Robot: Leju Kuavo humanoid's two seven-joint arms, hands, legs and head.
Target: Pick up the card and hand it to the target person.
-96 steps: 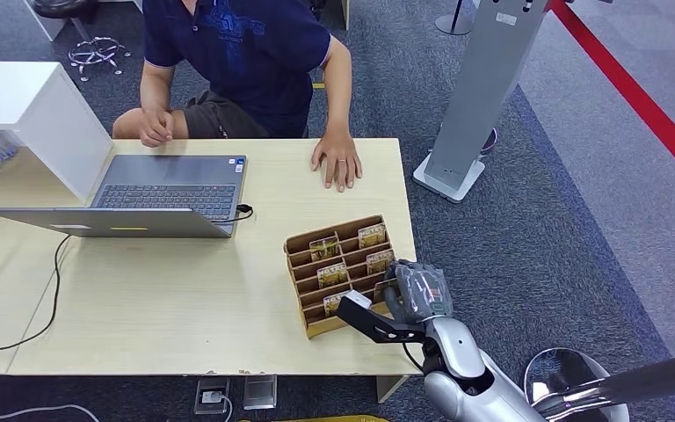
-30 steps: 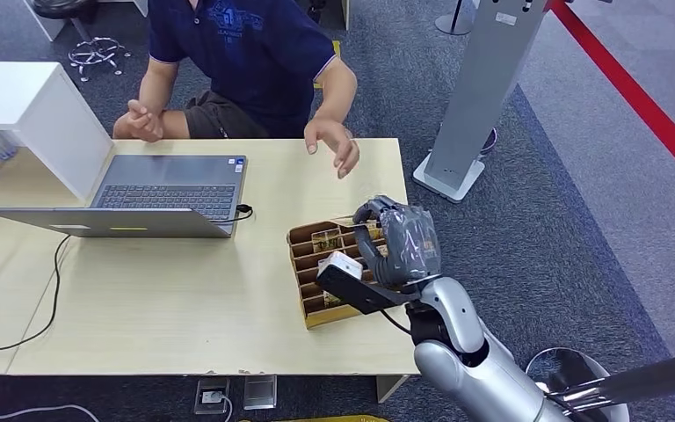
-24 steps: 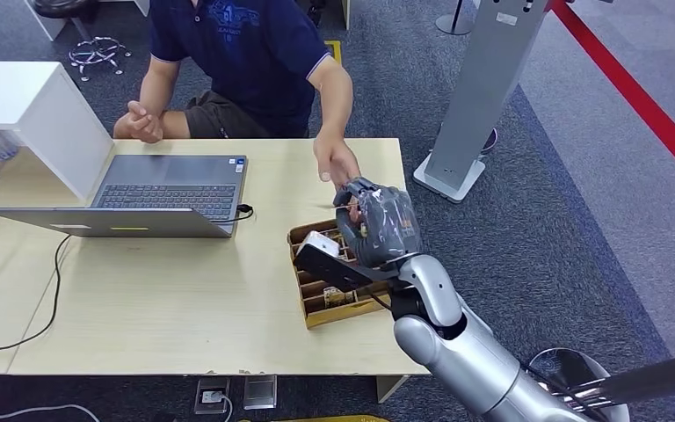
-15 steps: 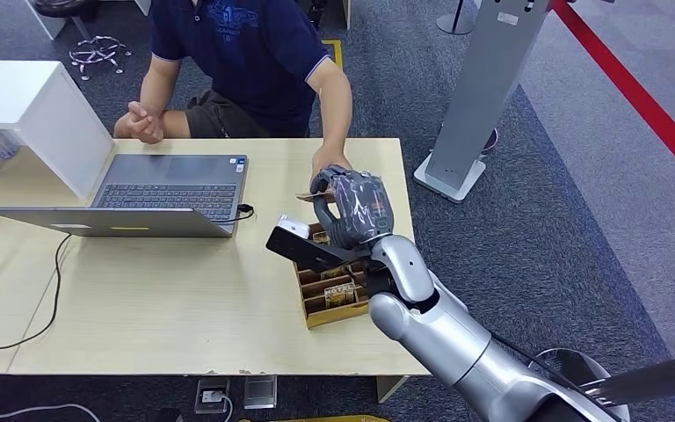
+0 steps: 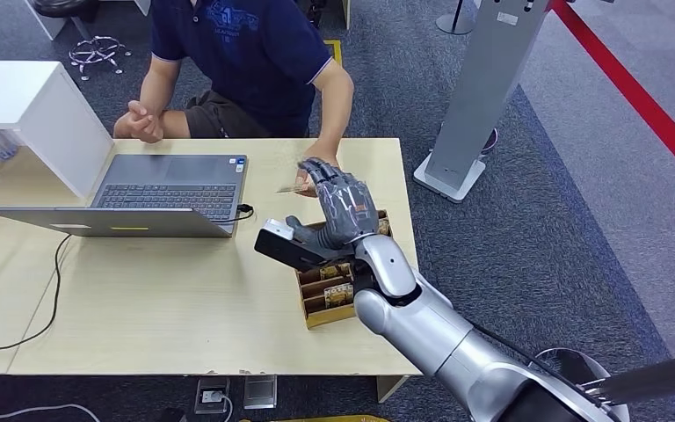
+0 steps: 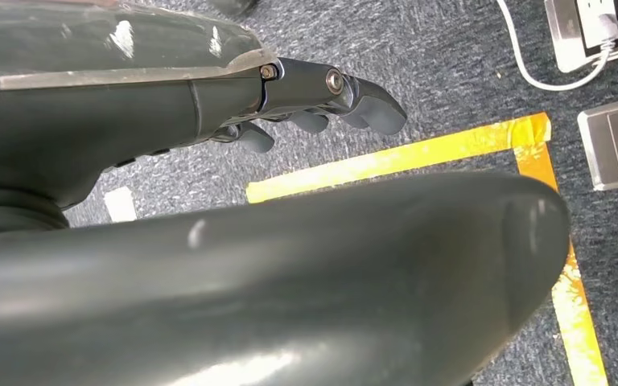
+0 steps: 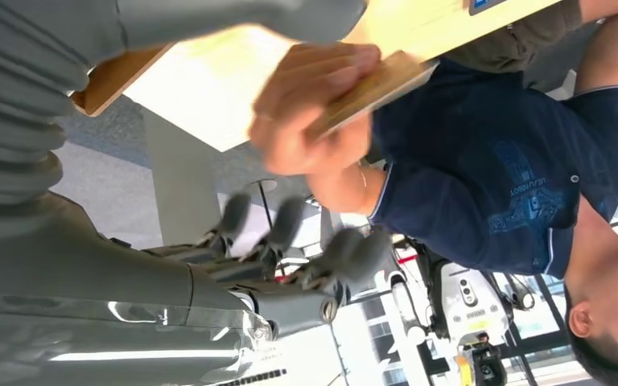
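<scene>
Open laptop [image 5: 154, 195] on table [image 5: 141, 299], cable [image 5: 35, 316] trailing.

The print on the person's navy shirt [image 7: 531, 197] is too small and turned to be read.

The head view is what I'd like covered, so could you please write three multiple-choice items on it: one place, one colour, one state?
1. Where is the card rack?
A. on the table's right part
B. on the floor
C. on the laptop

2. What colour is the person's shirt?
A. white
B. navy
C. red

3. What is the right hand doing?
A. hanging at the robot's side
B. resting on the laptop
C. reaching out, open and empty

A: the rack stands on the table, right of the laptop.
B: the shirt is dark blue.
C: its fingers are open and the card is in the person's hand.
</scene>
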